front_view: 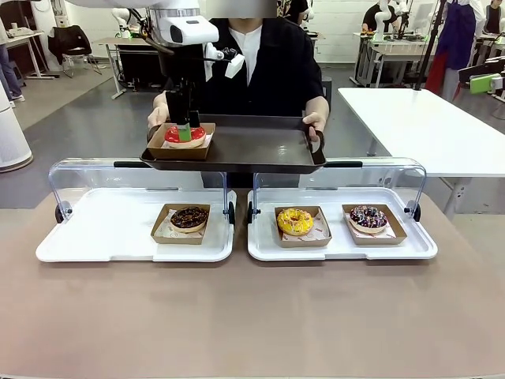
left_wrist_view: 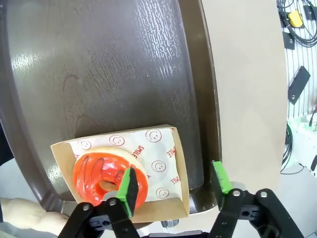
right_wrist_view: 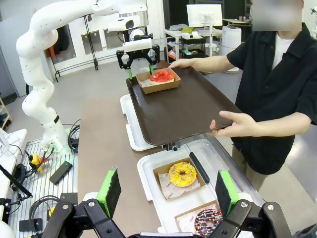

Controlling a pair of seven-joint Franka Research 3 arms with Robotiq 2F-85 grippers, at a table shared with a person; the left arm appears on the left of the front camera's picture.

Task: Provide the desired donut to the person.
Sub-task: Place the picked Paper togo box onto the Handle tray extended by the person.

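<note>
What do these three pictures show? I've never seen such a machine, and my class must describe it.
A two-armed robot shares a table with a person. One picture looks across the table; the other two come from cameras on each wrist. The person holds a brown tray carrying a red donut in a cardboard box. The left tool hangs open over it. The right tool is open, holding nothing. Three more donuts sit in white display trays.

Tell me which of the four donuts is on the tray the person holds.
The red-iced donut, by the left gripper; the chocolate, yellow and sprinkled ones lie in white display trays.
</note>
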